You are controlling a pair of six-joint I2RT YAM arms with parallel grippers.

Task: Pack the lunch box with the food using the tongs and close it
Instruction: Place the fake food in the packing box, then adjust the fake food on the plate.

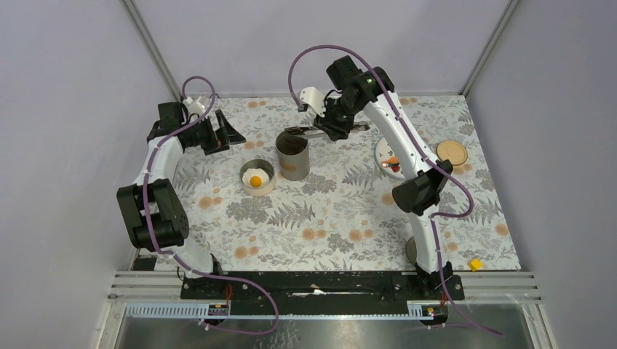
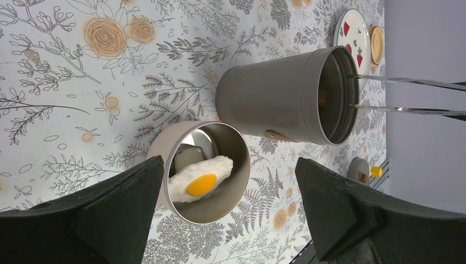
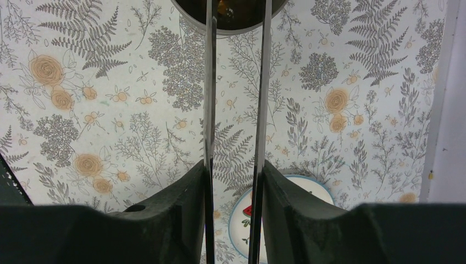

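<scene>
drop step looks done: the right gripper (image 3: 233, 176) clamps the tongs (image 2: 406, 81), arms parted, tips empty at the tall grey canister (image 2: 269, 99) mouth, orange piece (image 3: 221, 7) inside; next, withdraw toward the orange piece on the plate right of the canister

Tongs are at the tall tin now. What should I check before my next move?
1. Hold of right gripper on tongs: ok, clamped.
2. Tips at the mouth of the tall tin: ok.
3. Nothing pinched between the tips: ok, the left wrist view shows them apart and bare.
4. The fried egg sits in the small tin: ok.
5. The plate cleared of food: not ok, an orange piece lies on it.
6. The left gripper open, off both tins: ok.
</scene>
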